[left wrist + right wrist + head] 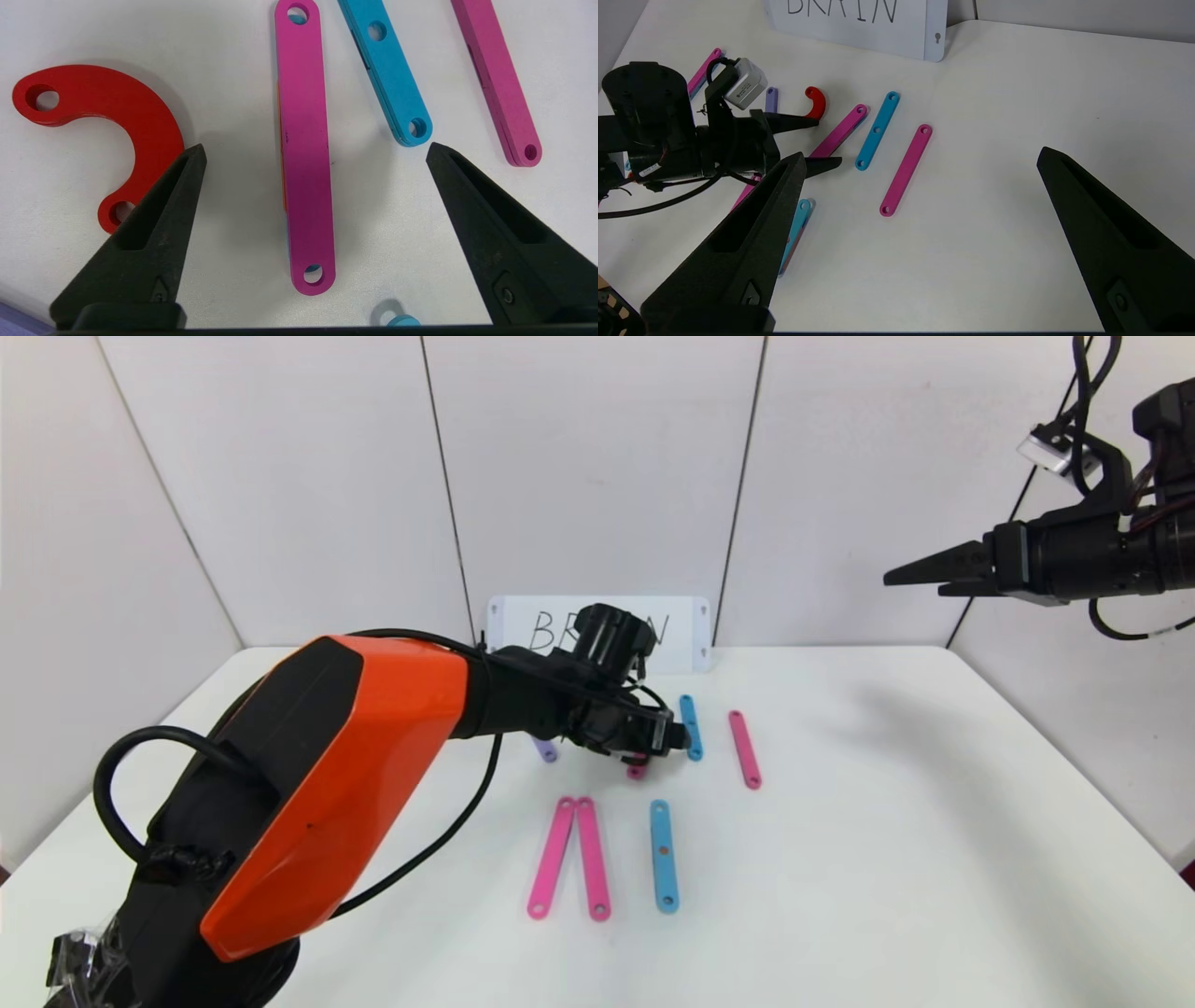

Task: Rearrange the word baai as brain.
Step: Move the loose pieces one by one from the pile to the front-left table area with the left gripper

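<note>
The word's pieces lie loose on the white table [887, 821]. My left gripper [315, 147] hovers open just above a pink strip [306, 140] that lies flat between its fingers, touching neither. A red half-ring [140, 121] lies beside one fingertip [187, 172]. A light-blue strip [390, 74] and another pink strip [497, 79] lie past the other finger. In the head view the left gripper [667, 737] is at the table's middle back. My right gripper [910, 581] hangs open and empty, high at the right.
Nearer the front lie two pink strips [571, 859] touching at their far ends and a light-blue strip [664, 854]. A purple strip [545, 750] peeks out beside the left arm. The white "BRAIN" card [686, 625] leans on the back wall.
</note>
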Action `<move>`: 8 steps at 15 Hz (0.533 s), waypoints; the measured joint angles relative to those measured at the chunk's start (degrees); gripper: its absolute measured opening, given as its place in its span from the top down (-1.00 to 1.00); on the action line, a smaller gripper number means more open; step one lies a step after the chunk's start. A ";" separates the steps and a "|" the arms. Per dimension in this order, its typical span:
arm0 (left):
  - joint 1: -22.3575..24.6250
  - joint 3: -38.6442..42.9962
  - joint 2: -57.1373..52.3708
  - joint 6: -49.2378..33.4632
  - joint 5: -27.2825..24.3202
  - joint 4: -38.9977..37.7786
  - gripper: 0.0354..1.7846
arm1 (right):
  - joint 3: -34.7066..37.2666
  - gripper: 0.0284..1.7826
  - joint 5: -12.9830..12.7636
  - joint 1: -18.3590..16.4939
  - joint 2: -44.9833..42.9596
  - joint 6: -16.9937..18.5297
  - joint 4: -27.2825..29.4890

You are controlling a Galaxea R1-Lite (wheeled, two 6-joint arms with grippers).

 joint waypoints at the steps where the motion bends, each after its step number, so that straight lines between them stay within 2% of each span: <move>1: 0.04 -0.02 -0.30 -0.06 0.00 -0.02 -0.94 | 0.00 -0.95 0.00 0.00 0.00 0.01 0.02; 8: 1.90 0.24 -5.11 -0.33 0.74 1.28 -0.96 | 0.30 -0.95 0.16 0.01 -0.38 0.00 -0.30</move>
